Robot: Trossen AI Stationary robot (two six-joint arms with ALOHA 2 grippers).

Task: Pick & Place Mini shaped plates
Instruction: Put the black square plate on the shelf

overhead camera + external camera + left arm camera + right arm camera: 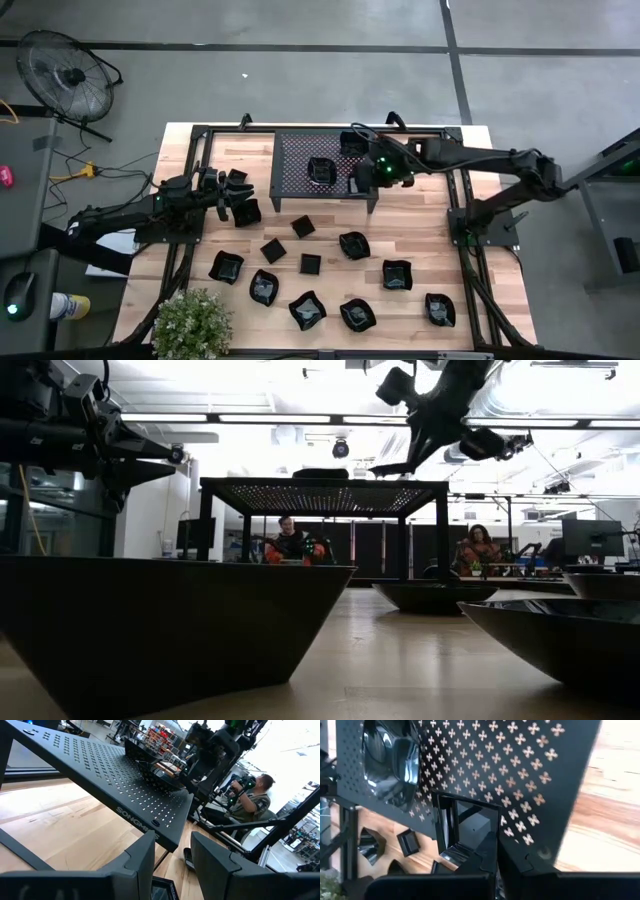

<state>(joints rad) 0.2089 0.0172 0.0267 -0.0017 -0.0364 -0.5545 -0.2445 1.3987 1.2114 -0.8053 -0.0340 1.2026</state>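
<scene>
Right gripper (360,183) sits at the near right corner of the black perforated rack (300,150), above its top. It is closed, pinching a small square glossy black plate (465,832) by the rim. The plate stands on edge just ahead of the fingertips, over the perforated surface.

A rounded wavy-rimmed plate (322,170) lies on the rack top just beside the gripper, toward the rack's middle, apart from the held plate.

One more plate lies on the rack top, toward its back right. The other mini plates (353,243) lie scattered on the wooden table (420,230) below and in front of the gripper. They are a mix of square and wavy ones, most well apart from it, toward the table's near edge.

Left gripper (232,195) hangs raised off the table on the far side of the rack from the right gripper, near the rack's left front leg. Whether it is open or holding a plate cannot be told.

A potted plant (192,320) stands at the near left corner of the table. Two people (290,543) sit in the room behind the rack.
</scene>
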